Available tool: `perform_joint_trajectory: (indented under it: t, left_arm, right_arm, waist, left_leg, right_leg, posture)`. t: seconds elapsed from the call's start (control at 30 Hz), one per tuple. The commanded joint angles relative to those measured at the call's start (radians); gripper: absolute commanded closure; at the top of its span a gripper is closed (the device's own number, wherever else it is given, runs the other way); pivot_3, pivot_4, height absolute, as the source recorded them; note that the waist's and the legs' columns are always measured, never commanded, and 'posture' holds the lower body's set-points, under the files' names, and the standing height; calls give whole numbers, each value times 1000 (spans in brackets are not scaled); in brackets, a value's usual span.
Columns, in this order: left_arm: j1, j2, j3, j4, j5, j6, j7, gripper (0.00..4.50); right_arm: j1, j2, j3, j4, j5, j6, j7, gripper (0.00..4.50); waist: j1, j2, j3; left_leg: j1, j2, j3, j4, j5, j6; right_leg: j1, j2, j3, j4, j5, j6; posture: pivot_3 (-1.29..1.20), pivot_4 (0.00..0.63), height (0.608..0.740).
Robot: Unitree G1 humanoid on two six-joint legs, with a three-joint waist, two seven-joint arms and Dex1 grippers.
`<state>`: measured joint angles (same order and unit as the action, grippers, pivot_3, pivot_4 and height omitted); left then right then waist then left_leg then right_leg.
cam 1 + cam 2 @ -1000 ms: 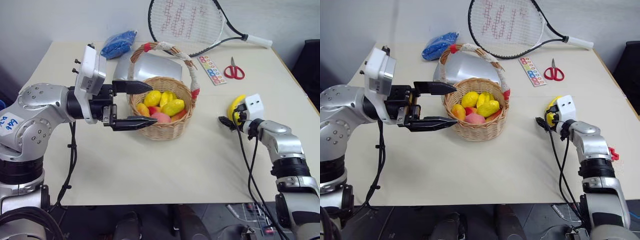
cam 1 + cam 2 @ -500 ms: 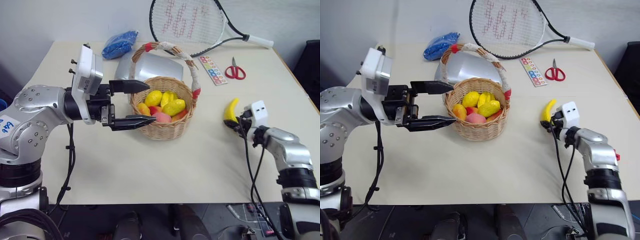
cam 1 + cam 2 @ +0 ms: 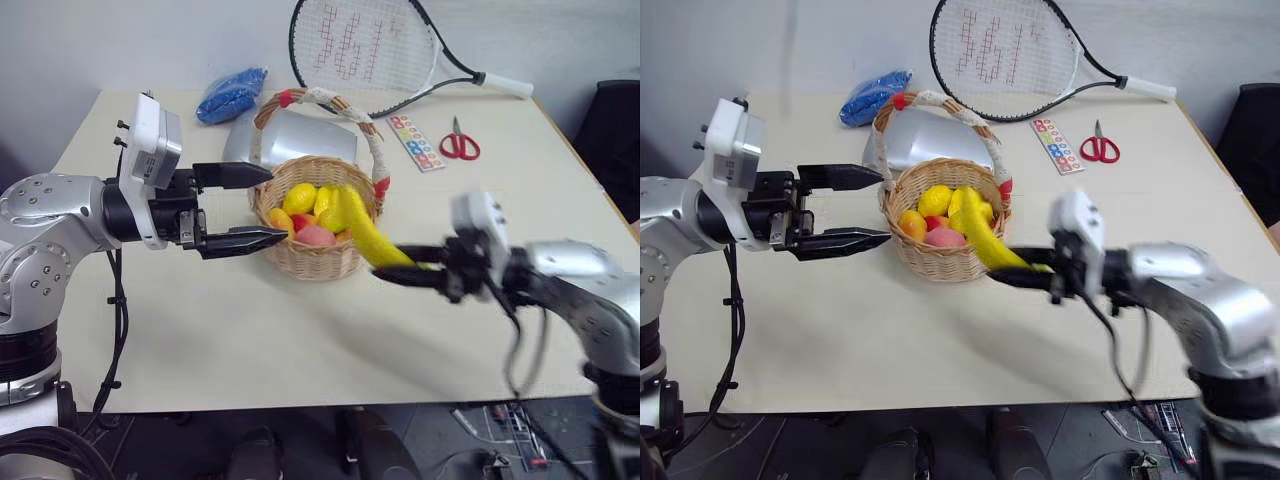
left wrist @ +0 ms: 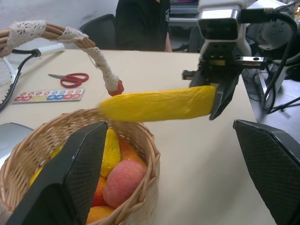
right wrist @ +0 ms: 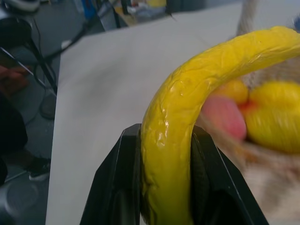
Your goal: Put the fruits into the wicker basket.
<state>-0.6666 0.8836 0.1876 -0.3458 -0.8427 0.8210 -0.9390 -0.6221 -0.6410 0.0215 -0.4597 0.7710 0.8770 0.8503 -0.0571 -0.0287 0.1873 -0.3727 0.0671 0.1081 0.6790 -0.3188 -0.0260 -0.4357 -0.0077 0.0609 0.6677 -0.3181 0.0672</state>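
No text, label or number can be read except the red logo on the racket's strings.

**Basket mid-surface, end effectors on either side**

The basket (image 3: 310, 225) stands mid-surface (image 3: 250, 330) with fruits (image 3: 305, 197) in it. The left end effector (image 3: 240, 208) hangs just left of it. The right end effector (image 3: 395, 275) is at its right, its banana (image 3: 362, 232) reaching over the rim. Behind lie a bag (image 3: 231, 92), racket (image 3: 365, 50), card (image 3: 418, 141) and scissors (image 3: 459, 144).

table (image 3: 250, 330): cream | on it: wicker basket (image 3: 310, 255) mid | behind basket: silver pouch (image 3: 295, 135), blue bag (image 3: 230, 92), tennis racket (image 3: 370, 50) | right of basket, further back: colour card (image 3: 420, 142), red scissors (image 3: 458, 143)
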Motion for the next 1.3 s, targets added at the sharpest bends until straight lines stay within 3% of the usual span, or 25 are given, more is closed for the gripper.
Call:
perform_joint_trajectory:
  t: [0.03,0.23,0.33,0.5,0.6,0.77,0.93,1.07,1.3]
  left_arm:
    - [-19,14,24,-21,-8,-9,4,0]
    - [-8,15,39,-31,-12,-10,18,0]
    - [2,12,45,-38,-11,-13,26,0]
    - [9,11,48,-35,-10,-19,25,0]
    - [1,2,35,-16,1,-31,22,0]
    - [-4,-2,29,2,3,-39,10,0]
    - [-21,-7,14,22,14,-52,1,0]
    - [-34,-14,0,35,24,-63,-6,0]
    - [-44,-21,-10,34,41,-72,-4,0]
  right_arm:
    - [-123,132,81,81,-99,5,-172,3672]
    - [-212,280,136,218,-276,-48,-351,3672]
    - [-206,304,139,227,-302,-39,-374,2731]
    - [-161,302,69,120,-219,17,-347,978]
    - [-88,231,-36,-14,-107,80,-308,29]
    - [55,79,-253,-145,97,198,-286,29]
    - [144,-21,-349,-119,73,188,-333,29]
    - [104,25,-300,-29,-15,107,-406,29]
    - [-7,194,-80,177,-258,-151,-458,29]
  waist:
    - [3,0,0]
    - [3,0,0]
    - [0,0,0]
    - [-2,0,0]
    - [1,0,0]
    - [11,-1,-1]
    - [2,-1,-1]
    - [-3,-1,-1]
    - [-2,-1,-1]
  left_leg:
    - [-2,0,0,0,0,0]
    - [-13,0,-1,4,0,0]
    - [-13,0,-1,4,0,1]
    - [-13,0,-1,3,0,0]
    - [-13,0,-1,3,0,0]
    - [-14,-1,-2,3,-1,2]
    - [-13,-1,-2,3,-1,2]
    - [-12,-1,-1,3,0,1]
    - [-13,-1,-1,3,0,1]
  right_leg:
    - [-2,0,0,0,0,0]
    - [-12,-3,-2,3,0,0]
    - [-12,-3,-2,2,0,0]
    - [-12,-2,-2,3,0,0]
    - [-12,-2,-2,3,0,0]
    - [-10,-3,-2,-1,1,1]
    - [-10,-2,-1,-1,1,1]
    - [-10,0,0,0,1,1]
    - [-11,0,0,0,1,1]
  posture:
    - [0,150,740]
    - [0,150,740]
    - [0,150,740]
    - [0,150,740]
    - [0,150,740]
    - [0,150,740]
    - [0,150,740]
    - [0,150,740]
    - [0,150,740]
